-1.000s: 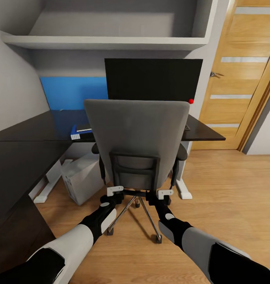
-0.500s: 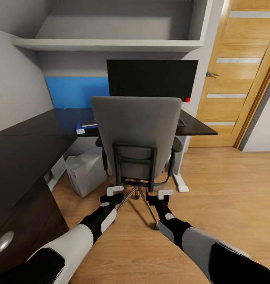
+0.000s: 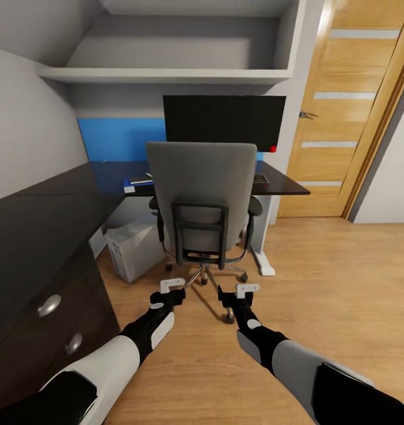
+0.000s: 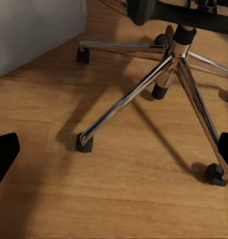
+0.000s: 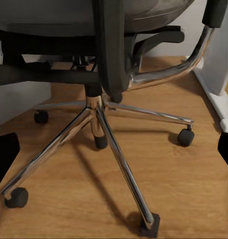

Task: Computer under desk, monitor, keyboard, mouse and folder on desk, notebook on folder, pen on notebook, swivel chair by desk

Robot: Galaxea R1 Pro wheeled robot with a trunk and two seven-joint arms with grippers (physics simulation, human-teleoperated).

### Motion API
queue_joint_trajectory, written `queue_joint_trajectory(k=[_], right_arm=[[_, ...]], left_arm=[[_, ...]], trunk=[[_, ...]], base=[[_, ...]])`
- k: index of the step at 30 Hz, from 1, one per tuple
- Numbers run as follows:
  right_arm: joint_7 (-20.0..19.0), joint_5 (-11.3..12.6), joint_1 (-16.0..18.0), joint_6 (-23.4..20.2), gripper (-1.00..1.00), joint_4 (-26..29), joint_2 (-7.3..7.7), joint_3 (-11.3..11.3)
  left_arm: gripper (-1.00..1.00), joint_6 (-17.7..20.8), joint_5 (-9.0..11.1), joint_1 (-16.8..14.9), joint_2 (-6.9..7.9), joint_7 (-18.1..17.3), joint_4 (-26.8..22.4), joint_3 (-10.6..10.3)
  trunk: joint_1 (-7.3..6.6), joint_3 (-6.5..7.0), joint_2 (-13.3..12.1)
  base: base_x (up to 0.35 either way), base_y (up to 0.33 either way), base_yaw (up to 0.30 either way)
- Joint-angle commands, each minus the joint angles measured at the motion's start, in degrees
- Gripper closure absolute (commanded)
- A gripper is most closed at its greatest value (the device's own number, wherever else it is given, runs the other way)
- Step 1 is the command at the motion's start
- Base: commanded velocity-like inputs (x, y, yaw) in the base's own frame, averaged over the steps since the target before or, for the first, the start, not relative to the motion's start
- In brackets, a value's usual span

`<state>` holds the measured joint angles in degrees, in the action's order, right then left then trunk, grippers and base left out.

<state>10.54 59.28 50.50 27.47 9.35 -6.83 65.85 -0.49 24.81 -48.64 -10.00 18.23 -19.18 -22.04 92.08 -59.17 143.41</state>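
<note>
The left gripper and the right gripper hang side by side low over the wooden floor, both with jaws spread apart and nothing between them. In each wrist view the dark fingertips sit wide at the edges of the picture, with bare floor between. Both grippers are just short of the chrome star base of the swivel chair and do not touch it; the left wrist view looks down on the chrome spokes and black castors, while the right wrist view looks under the grey seat at the black back bracket and the central column.

The chair stands with its grey backrest toward the robot, seat tucked toward the desk, whose glossy black top runs along the left wall and turns across the back. A drawer unit with round silver knobs sits under the near left part. The computer, a pale grey box, stands on the floor under the desk, left of the chair. On the desktop the wide black monitor rises behind the backrest, a red dot at its lower right corner. To the left of the backrest lies the blue folder, with something grey on top, too small to identify. A dark keyboard edge peeks out right of the backrest. A wooden door stands to the right.
</note>
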Motion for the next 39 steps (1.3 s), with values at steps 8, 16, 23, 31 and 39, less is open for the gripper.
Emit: queue_joint_trajectory(k=[8,16,23,31,39], right_arm=[[0.4,0.2,0.0,0.1,-1.00,0.1,0.01,0.4],[0.5,0.2,0.0,0.1,-1.00,0.1,0.00,0.4],[0.5,0.2,0.0,0.0,-1.00,0.1,-0.01,0.4],[0.5,0.2,0.0,-0.2,-1.00,0.1,-0.02,0.3],[0.5,0.3,0.0,-0.4,-1.00,0.1,-0.02,0.3]], left_arm=[[-1.00,0.0,0.4,-0.1,0.00,0.4,0.0,-0.5],[-1.00,0.0,0.4,-0.1,0.00,0.4,0.0,-0.5],[-1.00,0.0,0.5,-0.1,0.00,0.6,0.0,-0.5],[-1.00,0.0,0.6,-0.1,0.00,0.9,-0.2,-0.5],[-1.00,0.0,0.6,-0.1,0.00,0.9,-0.4,-0.5]], trunk=[[-0.25,1.73,-0.1],[-0.84,3.42,-1.0],[-2.38,4.67,-3.8],[-4.14,6.11,-7.0],[-5.90,7.54,-10.2]], base=[[-0.333,-0.116,0.000],[-0.332,-0.145,0.000],[-0.306,-0.116,0.000],[-0.093,-0.023,0.000],[-0.011,-0.003,0.000]])
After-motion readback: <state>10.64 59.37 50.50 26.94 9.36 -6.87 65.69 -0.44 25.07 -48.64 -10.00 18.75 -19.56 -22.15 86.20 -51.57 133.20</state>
